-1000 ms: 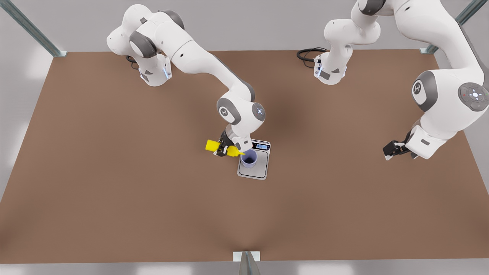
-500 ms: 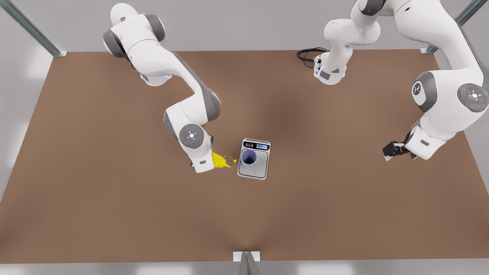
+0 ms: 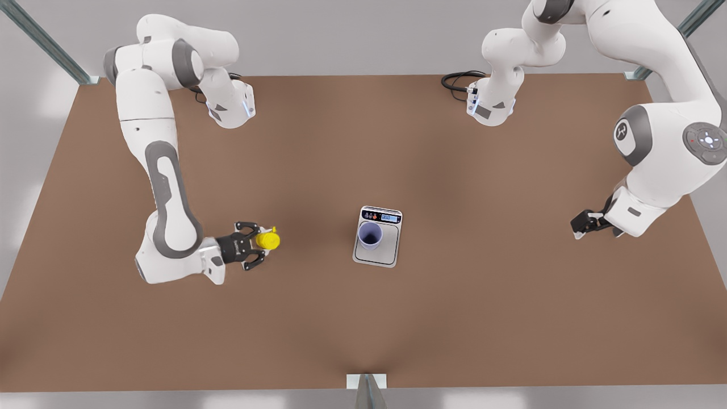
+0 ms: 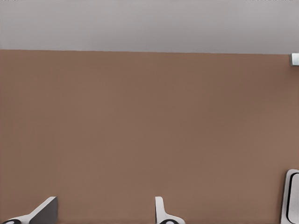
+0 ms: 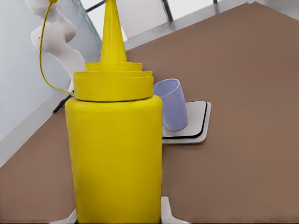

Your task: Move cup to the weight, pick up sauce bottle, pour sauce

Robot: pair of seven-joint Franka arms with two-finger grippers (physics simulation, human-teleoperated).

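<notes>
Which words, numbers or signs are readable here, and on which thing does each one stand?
None can be read.
Scale display: lit, digits too small to read.
Scale buttons: coloured marks, no legible signs.
Sauce bottle: plain yellow, no label.
Cup: plain, no print.
Arm joints: small round marks, not legible as text.

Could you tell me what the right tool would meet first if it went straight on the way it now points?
The scale with the cup on it, beyond the upright bright yellow plastic squeeze bottle held in the right tool's fingertips.

Even, bright, diffuse light; soft shadows on table (image 3: 454, 318) (no glare).
</notes>
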